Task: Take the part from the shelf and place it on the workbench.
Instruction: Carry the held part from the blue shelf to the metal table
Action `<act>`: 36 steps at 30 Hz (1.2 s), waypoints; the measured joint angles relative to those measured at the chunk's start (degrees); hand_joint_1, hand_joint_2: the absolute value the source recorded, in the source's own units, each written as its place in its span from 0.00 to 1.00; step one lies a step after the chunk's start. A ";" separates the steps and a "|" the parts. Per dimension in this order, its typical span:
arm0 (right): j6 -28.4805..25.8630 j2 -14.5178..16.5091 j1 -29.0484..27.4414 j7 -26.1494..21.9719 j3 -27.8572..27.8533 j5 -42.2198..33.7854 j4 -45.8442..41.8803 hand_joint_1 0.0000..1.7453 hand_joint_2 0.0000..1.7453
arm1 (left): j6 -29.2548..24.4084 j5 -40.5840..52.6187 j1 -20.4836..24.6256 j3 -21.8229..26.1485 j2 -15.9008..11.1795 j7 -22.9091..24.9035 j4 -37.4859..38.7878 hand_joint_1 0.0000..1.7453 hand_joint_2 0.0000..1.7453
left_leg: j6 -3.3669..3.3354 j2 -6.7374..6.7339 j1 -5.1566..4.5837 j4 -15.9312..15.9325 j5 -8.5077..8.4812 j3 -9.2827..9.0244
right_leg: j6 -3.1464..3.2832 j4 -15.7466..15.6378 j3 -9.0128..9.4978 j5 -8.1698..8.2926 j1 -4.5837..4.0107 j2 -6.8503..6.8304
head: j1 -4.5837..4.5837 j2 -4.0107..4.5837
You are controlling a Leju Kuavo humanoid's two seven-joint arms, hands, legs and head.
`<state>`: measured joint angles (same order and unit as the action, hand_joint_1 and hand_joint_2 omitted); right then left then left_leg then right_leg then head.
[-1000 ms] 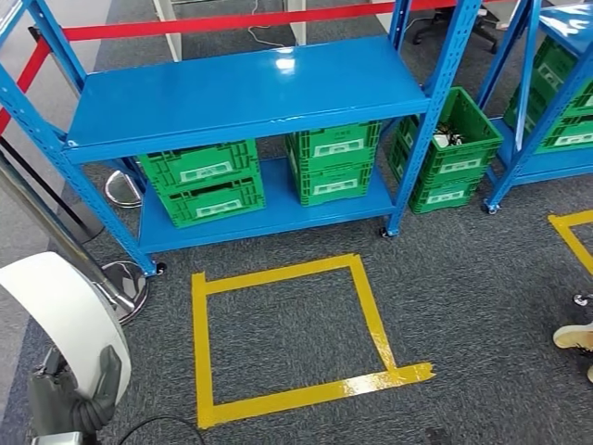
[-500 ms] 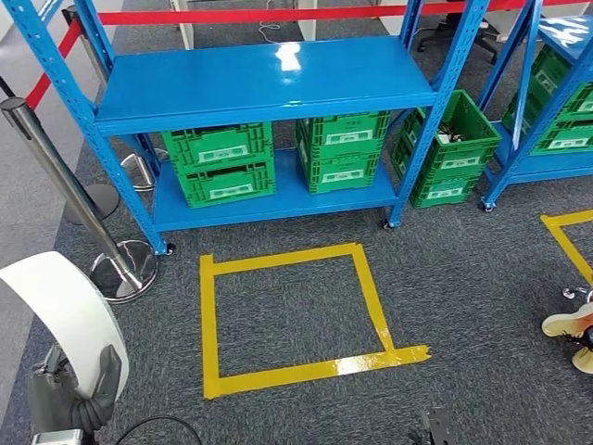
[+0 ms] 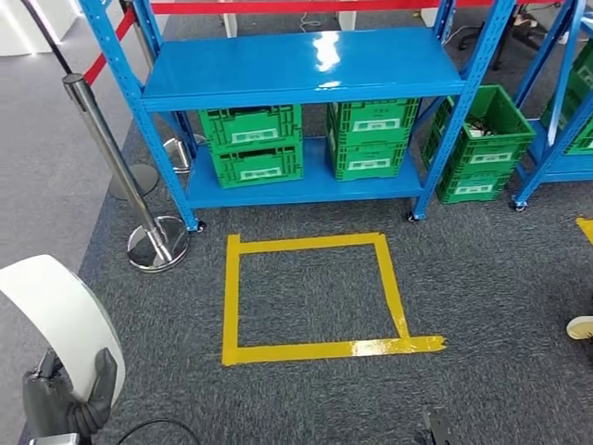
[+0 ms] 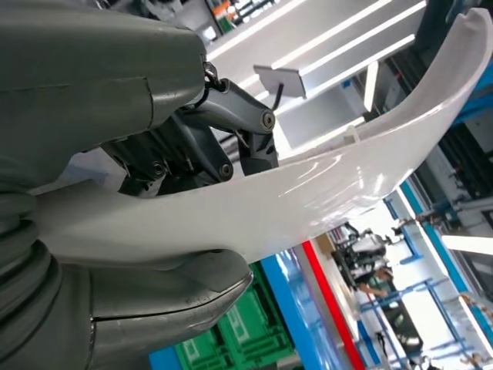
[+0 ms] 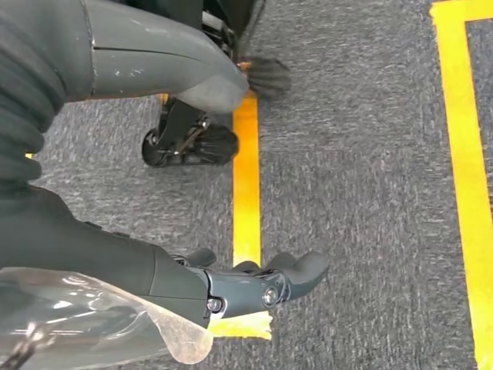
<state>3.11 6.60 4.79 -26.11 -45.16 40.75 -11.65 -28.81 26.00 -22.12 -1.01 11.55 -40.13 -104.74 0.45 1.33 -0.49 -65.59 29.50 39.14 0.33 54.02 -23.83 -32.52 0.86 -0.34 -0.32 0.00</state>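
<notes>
Left hand (image 3: 67, 403) sits at the lower left of the head view, fingers and thumb clamped around a curved glossy white plastic part (image 3: 59, 320), so the part is off the shelf and in the robot's grip; the left wrist view shows that strip (image 4: 326, 185) pinched between thumb and darker fingers. Right hand (image 5: 174, 177) hangs over the grey carpet with its fingers apart and nothing between them, a bit of clear plastic film (image 5: 87, 324) lying by its wrist.

Count-wise: one blue metal shelf rack (image 3: 294, 65) across the top of the frame, with two stacks of green plastic crates (image 3: 255, 144) on its lower level, two crates per stack, and a second blue rack at the right edge. Two more green crates stand stacked on the floor at the upper right, with some small bits inside the top one that I can't make out. One yellow tape square (image 3: 311, 297) in the middle of the carpet, one chrome barrier post (image 3: 112, 158) at the left.

Versus a second ago, the whole picture has slid, so the camera moved, not the stuff. The left hand's grip looks the same.
</notes>
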 joint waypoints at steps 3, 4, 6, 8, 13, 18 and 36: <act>-0.07 0.01 -0.12 0.02 -0.17 0.16 0.00 0.00 1.00 | -0.19 0.21 0.02 -0.17 -0.14 0.00 0.00 1.00 1.00 | 0.70 -0.77 0.71 -8.10 2.73 0.85 | -0.14 0.55 -1.37 0.61 -0.04 -2.43 | 0.05 0.00; -0.07 0.02 -0.11 0.04 -0.24 0.27 0.00 0.00 1.00 | -0.30 0.28 0.01 -0.21 -0.21 0.00 0.00 1.00 1.00 | 0.77 -0.99 0.87 -7.01 1.62 -0.58 | -0.19 0.81 -1.72 0.68 -0.04 -3.18 | 0.05 0.00; -0.05 0.02 -0.06 0.07 -0.34 0.46 0.00 0.00 1.00 | -0.51 0.38 0.04 -0.33 -0.32 0.00 0.00 1.00 1.00 | 0.53 -2.58 0.89 0.12 -0.82 -5.58 | -0.46 1.22 -1.97 0.66 -0.11 -4.52 | 0.05 0.00; -0.06 0.02 -0.02 0.08 -0.44 0.54 0.00 0.00 1.00 | -0.68 0.45 0.07 -0.47 -0.38 0.00 0.00 1.00 1.00 | -0.14 -4.38 0.43 6.05 -1.59 -8.98 | -1.10 1.51 -1.86 0.77 -0.28 -5.59 | 0.00 0.00; -0.08 0.01 0.30 0.06 -0.72 0.64 -0.02 0.00 1.00 | -1.04 0.72 -0.02 -0.61 -0.50 0.00 -0.09 1.00 1.00 | -2.13 -2.80 0.29 9.09 -1.87 -8.99 | -2.62 3.46 -3.50 -0.71 -0.11 -4.49 | -0.13 0.00; -0.06 0.00 -0.32 0.15 -0.88 0.67 0.00 0.00 1.00 | -1.15 0.95 0.11 -1.11 -0.62 0.00 -0.13 1.00 1.00 | -3.15 0.15 0.07 9.06 -2.61 -7.71 | -2.73 17.64 -10.68 -5.84 -0.09 0.13 | -0.42 0.00; -0.28 0.06 -1.03 0.55 -1.00 1.05 -0.02 0.00 1.00 | -2.73 2.61 -0.14 -1.57 -0.83 0.00 -0.17 1.00 1.00 | 0.24 -2.29 0.72 -1.61 -0.21 -2.60 | -0.66 2.62 -4.04 1.73 0.29 -4.10 | 0.55 0.00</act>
<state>2.83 6.66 3.76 -25.56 -46.16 41.80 -11.67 -31.54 28.61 -22.26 -2.58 10.72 -40.13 -104.91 0.70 -0.96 0.24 -67.20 29.29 36.53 -0.33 56.64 -27.87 -30.79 1.15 -4.43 0.22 0.00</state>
